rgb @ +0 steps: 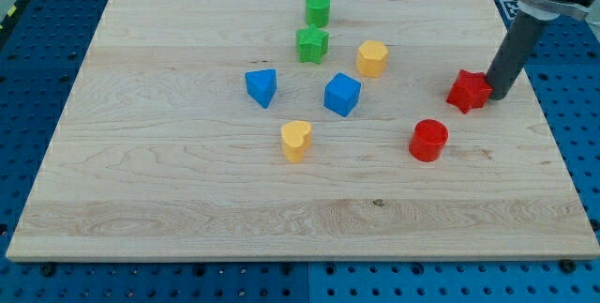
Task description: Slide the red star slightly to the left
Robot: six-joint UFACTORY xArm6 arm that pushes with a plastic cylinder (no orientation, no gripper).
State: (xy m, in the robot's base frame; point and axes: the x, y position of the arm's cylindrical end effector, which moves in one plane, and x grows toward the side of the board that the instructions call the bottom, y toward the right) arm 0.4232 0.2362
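The red star lies on the wooden board toward the view's right. My tip stands just to the right of the red star, touching or nearly touching its right edge. The dark rod rises from there to the view's top right corner.
A red cylinder sits below and left of the star. A blue cube, yellow hexagon block, green star, green cylinder, blue triangle block and yellow heart lie around the board's middle.
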